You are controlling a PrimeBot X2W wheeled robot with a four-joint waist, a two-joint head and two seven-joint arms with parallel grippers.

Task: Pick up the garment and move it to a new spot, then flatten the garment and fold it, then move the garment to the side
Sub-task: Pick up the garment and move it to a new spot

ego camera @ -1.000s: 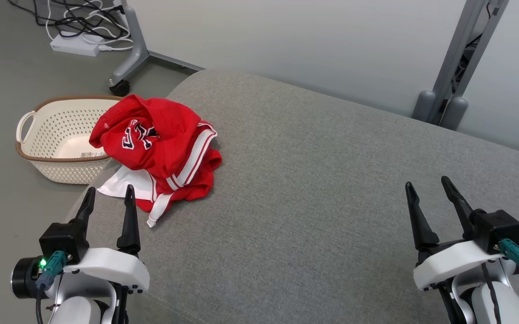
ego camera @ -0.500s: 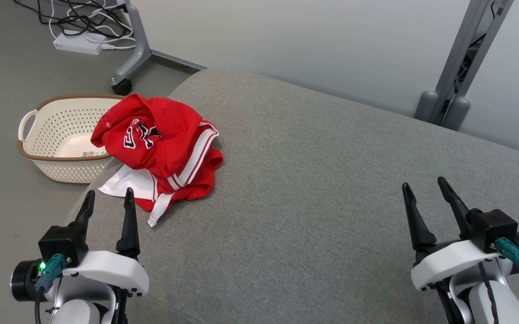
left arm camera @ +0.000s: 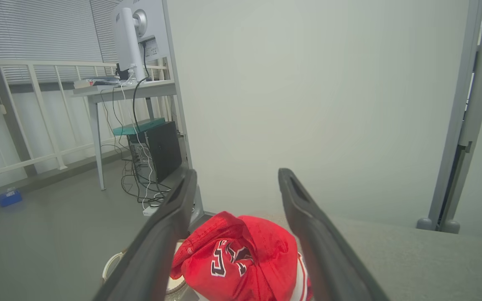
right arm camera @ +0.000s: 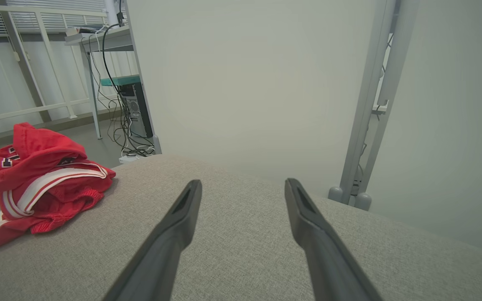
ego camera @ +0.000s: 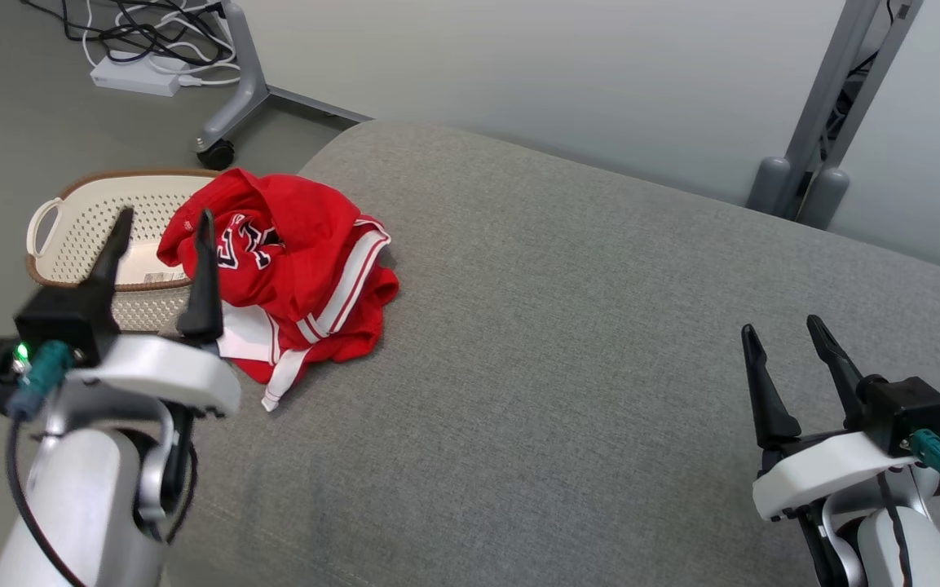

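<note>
Left end effector (ego camera: 165, 215) has risen before the garment (ego camera: 290, 269), open and empty; right end effector (ego camera: 781, 326) open too; basket (ego camera: 78, 228) partly hidden.

Left gripper (ego camera: 165, 215): two long, tapering black fingers (ego camera: 202, 285) on a black block (ego camera: 58, 322), with a white shell (ego camera: 164, 375) behind it.
Behind the block: green light (ego camera: 23, 352), teal plug (ego camera: 44, 371), dark cable (ego camera: 17, 481).
Right gripper (ego camera: 782, 325): same black fingers, white shell, teal plug.
Forearms (ego camera: 70, 505): pale, rounded.
</note>
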